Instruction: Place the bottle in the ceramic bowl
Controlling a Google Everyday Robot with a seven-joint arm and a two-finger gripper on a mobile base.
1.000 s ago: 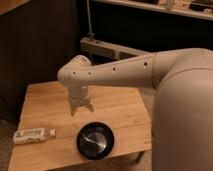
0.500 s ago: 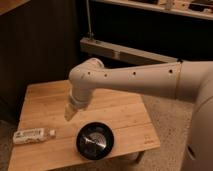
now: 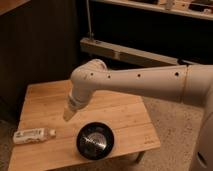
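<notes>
Bottle: the bottle [image 3: 31,135] lies on its side near the front left corner of the worktop, white cap pointing right toward the bowl, white label facing up.

Ceramic bowl: the ceramic bowl [image 3: 95,142] sits upright near the front edge, right of the bottle and apart from it. It is black and glossy, with pale reflections inside and nothing in it.

Tool: the tool [image 3: 67,116] hangs above the worktop, tilted down and to the left, over the bare wood between and just behind the bottle and the bowl. It touches neither. It holds nothing and its jaws stand wide, though from this side the two fingers seem to merge into one pale tip.

Worktop: the worktop [image 3: 125,117] is a light wooden slab with visible plank seams — it carries only the bottle and the bowl.

Arm: the arm [image 3: 145,82] is white and thick. It reaches in from the right edge across the rear of the worktop and bends down at a rounded joint to the tool.

Floor: a speckled floor [image 3: 172,122] shows to the right of the worktop.

Background: a pale metal beam [image 3: 125,51] runs behind the arm — a thin upright pole [image 3: 89,20] rises from its left end, with dark panelling to the left.
</notes>
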